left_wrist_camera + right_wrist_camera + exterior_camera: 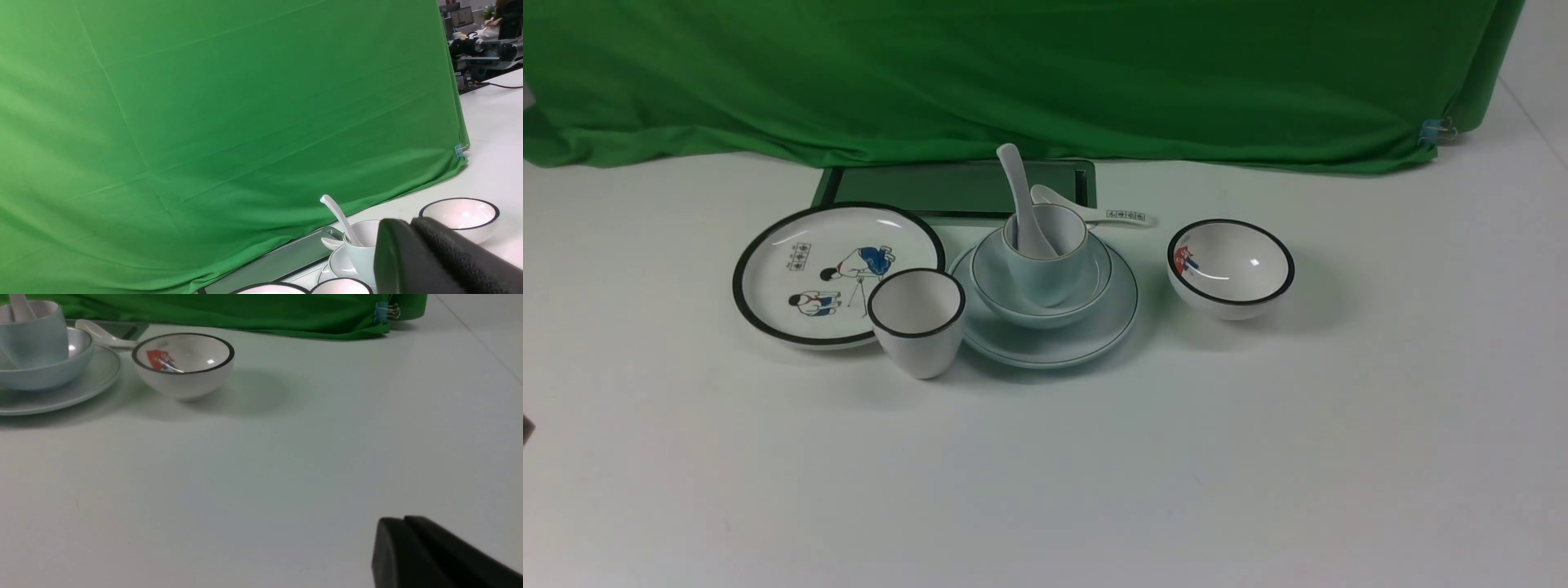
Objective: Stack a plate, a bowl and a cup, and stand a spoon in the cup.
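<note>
The pale blue plate (1094,327) lies mid-table with the pale bowl (1005,294) on it. In the bowl stands the handleless cup (1054,278), and the plain white spoon (1017,184) leans upright inside the cup. The right wrist view shows the same stack: plate (81,392), bowl (49,375), cup (34,339). Neither gripper shows in the front view. My left gripper (408,222) is shut and empty, raised on the near side of the stack. Low over bare table, well away from the dishes, my right gripper (404,518) is shut with nothing in it.
A black-rimmed cartoon plate (792,269) and a black-rimmed white cup (917,327) sit left of the stack. A small black-rimmed bowl (1230,269) sits to its right. Behind lie a marked spoon (1115,216), a dark tray (956,188) and the green cloth (1045,73).
</note>
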Controlling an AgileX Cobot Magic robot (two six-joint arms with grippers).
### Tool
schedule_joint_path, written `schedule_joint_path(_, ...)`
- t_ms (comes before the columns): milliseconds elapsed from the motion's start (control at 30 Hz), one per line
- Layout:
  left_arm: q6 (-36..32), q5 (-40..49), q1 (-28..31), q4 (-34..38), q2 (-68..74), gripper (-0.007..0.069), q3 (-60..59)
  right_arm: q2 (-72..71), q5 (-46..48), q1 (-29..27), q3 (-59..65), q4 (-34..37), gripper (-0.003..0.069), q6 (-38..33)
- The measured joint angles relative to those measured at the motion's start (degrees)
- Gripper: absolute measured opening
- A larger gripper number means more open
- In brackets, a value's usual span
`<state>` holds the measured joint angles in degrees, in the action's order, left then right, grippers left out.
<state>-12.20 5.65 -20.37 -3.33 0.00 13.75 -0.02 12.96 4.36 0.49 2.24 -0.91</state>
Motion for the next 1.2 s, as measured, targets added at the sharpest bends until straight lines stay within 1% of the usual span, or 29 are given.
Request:
schedule_joint_path(200, 0.05, -1.74, 0.79, 0.0, 0.04, -0.0031, -1.43, 0.0, 0.0, 0.0, 0.0, 0.02, 0.0063, 0.0)
schedule_joint_path(233, 0.05, -2.33, 2.31, 0.0, 0.04, -0.0031, -3.0, 0.0, 0.0, 0.0, 0.0, 0.02, 0.0068, 0.0)
schedule_joint_path(267, 0.05, -2.33, 2.55, 0.0, 0.04, -0.0031, -3.0, 0.0, 0.0, 0.0, 0.0, 0.02, 0.0068, 0.0)
schedule_joint_path(333, 0.68, -2.33, 6.32, 0.53, 0.04, -0.0031, -5.38, 0.0, 0.0, 0.0, 0.0, 0.02, 0.0069, 0.0)
schedule_joint_path(400, 2.05, -2.48, 9.42, 3.33, 0.04, -0.0031, -7.8, 0.0, 0.0, 0.0, 0.0, 0.02, 0.0071, 0.0)
schedule_joint_path(433, 2.31, -2.53, 10.06, 4.42, 0.04, -0.0031, -8.32, 0.0, 0.0, 0.0, 0.0, 0.02, 0.0071, 0.0)
schedule_joint_path(467, 3.01, -2.6, 12.05, 7.38, 0.09, -0.0031, -10.35, 0.0, 0.0, 0.0, 0.0, 0.02, 0.0073, 0.0)
schedule_joint_path(567, 3.33, -0.95, 14.57, 9.88, 0.09, -0.0031, -13.75, 0.0, 0.0, 0.0, 0.0, 0.02, 0.0078, 0.0)
schedule_joint_path(700, 5.22, 8.05, 15.23, 10.94, 0.09, -0.0031, -14.15, 0.0, 0.0, 0.0, 0.0, 0.07, 0.0088, 0.0)
schedule_joint_path(767, 5.75, 9.54, 15.23, 11.53, 0.09, -0.0031, -14.15, 0.0, 0.0, 0.0, 0.0, 0.07, 0.0093, 0.0)
schedule_joint_path(1200, 5.75, 9.62, 15.3, 11.88, 0.09, -0.003, -14.15, 0.0, 0.0, 0.0, 0.0, 0.07, 0.0134, 0.0)
